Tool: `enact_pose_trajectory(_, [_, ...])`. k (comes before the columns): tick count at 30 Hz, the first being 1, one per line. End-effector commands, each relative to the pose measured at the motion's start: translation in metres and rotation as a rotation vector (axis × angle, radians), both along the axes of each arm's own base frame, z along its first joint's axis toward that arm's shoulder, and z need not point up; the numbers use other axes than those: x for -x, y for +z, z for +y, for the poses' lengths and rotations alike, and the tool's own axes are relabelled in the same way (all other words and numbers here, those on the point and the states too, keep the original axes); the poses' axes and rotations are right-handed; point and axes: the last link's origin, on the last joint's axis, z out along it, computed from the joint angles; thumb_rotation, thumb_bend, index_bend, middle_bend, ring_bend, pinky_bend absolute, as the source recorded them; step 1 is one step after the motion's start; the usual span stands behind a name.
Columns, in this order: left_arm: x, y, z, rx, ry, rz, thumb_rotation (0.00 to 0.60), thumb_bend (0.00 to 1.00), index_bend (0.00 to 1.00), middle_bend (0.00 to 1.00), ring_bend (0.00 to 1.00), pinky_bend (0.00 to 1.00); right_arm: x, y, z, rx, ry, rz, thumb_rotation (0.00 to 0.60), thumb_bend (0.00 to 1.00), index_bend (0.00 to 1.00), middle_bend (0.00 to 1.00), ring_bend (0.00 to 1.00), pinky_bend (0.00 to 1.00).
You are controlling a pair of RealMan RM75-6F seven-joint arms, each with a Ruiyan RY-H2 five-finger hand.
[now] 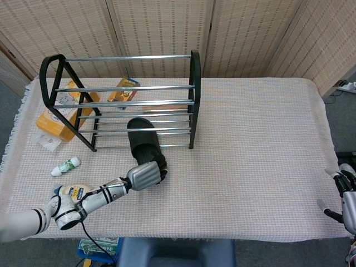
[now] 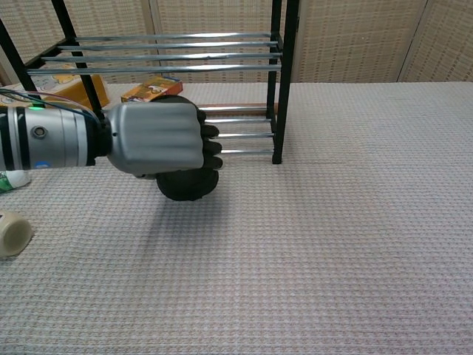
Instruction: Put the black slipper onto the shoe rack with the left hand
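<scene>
While gripping black slipper [image 1: 142, 143]: left hand [image 1: 147, 174] fingers closed | toe under upper shoe rack [image 1: 119, 100] rails | right hand [image 1: 347, 201] well apart, fingers spread.

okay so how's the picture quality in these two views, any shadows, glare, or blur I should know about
Head view: even, soft lighting, everything sharp; faint highlights on the shoe rack bars. Chest view: the left hand looms large and hides most of the black slipper, casting a soft shadow on the tablecloth; no strong glare.

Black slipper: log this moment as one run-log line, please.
left hand: grips black slipper at heel | slipper: toe over shoe rack lower bars, not clearly resting on them | right hand: idle at table edge, holds nothing
</scene>
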Motion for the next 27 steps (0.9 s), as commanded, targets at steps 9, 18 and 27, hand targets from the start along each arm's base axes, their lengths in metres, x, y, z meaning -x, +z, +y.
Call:
enact_pose_trajectory(9, [0.001,-0.008,0.027,-0.029,0.005,0.02,0.6,0.22,0.5,0.37,0.26,0.41,0.001,0.0,0.002,0.001,-0.007,-0.012,0.6,0.21,0.15,0.25,0.18,0.2])
enact_pose_trajectory(18, [0.006,-0.012,0.038,-0.07,0.019,0.039,0.6,0.22,0.46,0.37,0.26,0.41,0.002,-0.001,0.002,-0.002,-0.011,-0.013,0.6,0.21,0.15,0.25,0.18,0.2])
enact_pose_trajectory(27, [0.013,-0.014,0.045,-0.112,0.034,0.053,0.6,0.22,0.42,0.31,0.2,0.41,0.002,-0.001,0.002,-0.004,-0.009,-0.012,0.6,0.21,0.15,0.25,0.18,0.2])
